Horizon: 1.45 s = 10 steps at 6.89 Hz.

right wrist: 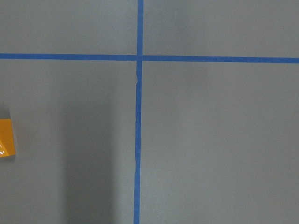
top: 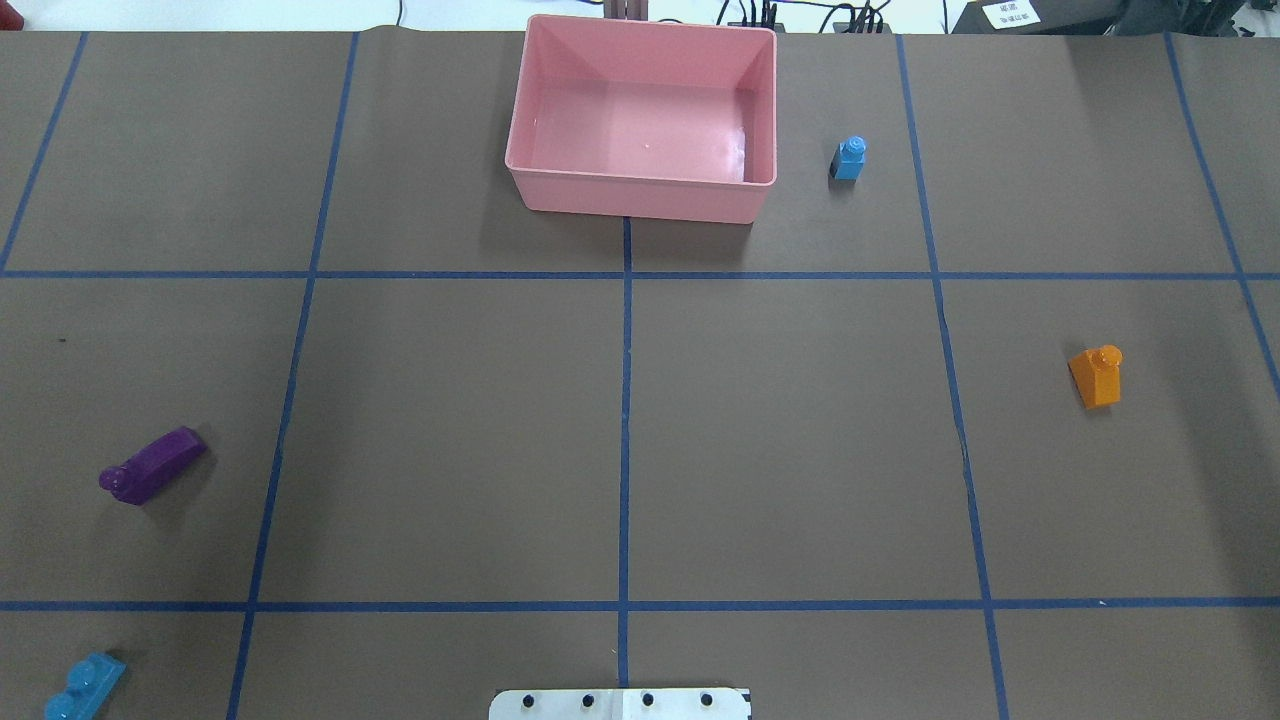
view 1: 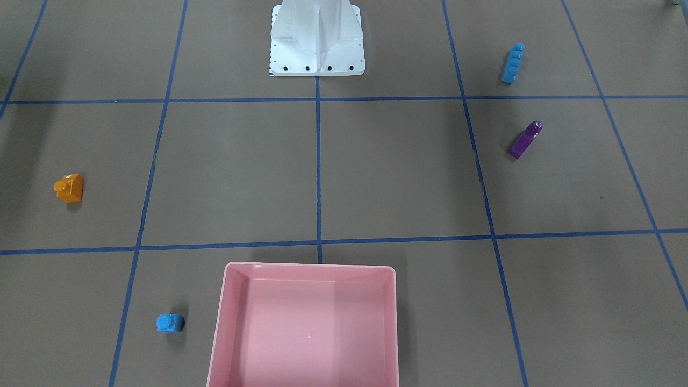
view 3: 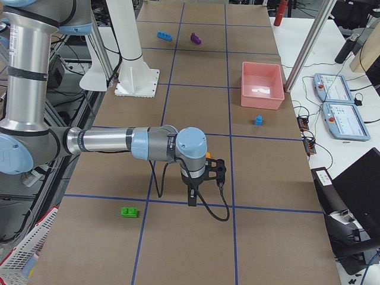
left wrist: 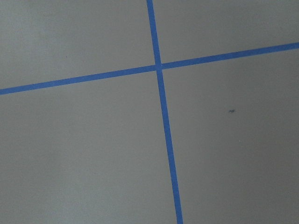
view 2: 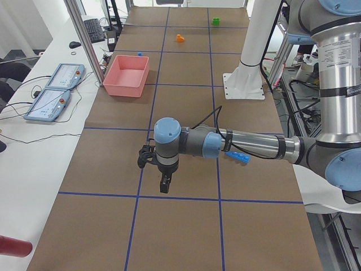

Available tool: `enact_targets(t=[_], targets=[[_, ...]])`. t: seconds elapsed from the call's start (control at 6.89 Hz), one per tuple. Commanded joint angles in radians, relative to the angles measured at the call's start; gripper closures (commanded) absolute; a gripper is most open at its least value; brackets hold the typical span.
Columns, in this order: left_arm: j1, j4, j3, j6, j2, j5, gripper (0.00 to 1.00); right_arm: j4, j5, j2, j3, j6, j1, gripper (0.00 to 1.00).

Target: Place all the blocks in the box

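While 1 box (top: 640, 200) sits on tbl (top: 450, 420), 5 blocks (top: 1097, 376) (top: 849, 160) (top: 155, 465) (top: 85, 686) (view 3: 129, 211) lie outside it

Brown table (top: 800, 450) with blue tape (top: 626, 440)

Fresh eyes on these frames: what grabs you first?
The shallow pink plastic tray at the far middle of the table, with nothing in it. Around it five studded toy bricks lie scattered and apart: small blue one-stud just beside the tray on the robot's right, orange sloped farther right, purple curved wedge and long blue four-stud on the left, green two-stud far off right.
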Motion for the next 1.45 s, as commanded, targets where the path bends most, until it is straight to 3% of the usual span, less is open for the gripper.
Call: enact_targets(t=[0.0,0.29,0.44,0.58,0.73,0.87,1.16,1.31], targets=[[0.0,-0.002,-0.008,-0.001,-0.001,0.0,0.0,0.001,0.004,0.008,0.002,0.001,0.001,0.0],[0.005,-0.006,-0.089,-0.013,-0.011,-0.012,0.0,0.003,0.006,0.066,0.018,-0.001,-0.028,0.0],[0.024,-0.008,-0.114,-0.013,-0.063,-0.015,0.0,0.042,0.039,0.067,0.044,0.001,-0.088,0.0],[0.038,-0.008,-0.116,-0.046,-0.069,-0.017,0.0,0.155,0.043,0.074,0.042,0.004,-0.192,0.0],[0.038,-0.014,-0.134,-0.057,-0.076,-0.018,0.0,0.196,0.026,0.08,0.03,0.121,-0.287,0.0],[0.038,-0.018,-0.134,-0.06,-0.071,-0.02,0.0,0.205,-0.039,0.135,0.01,0.213,-0.352,0.0],[0.038,-0.014,-0.12,-0.061,-0.066,-0.025,0.0,0.242,-0.078,0.205,-0.081,0.238,-0.458,0.01],[0.038,-0.012,-0.119,-0.061,-0.063,-0.025,0.0,0.317,-0.08,0.223,-0.118,0.328,-0.492,0.01]])
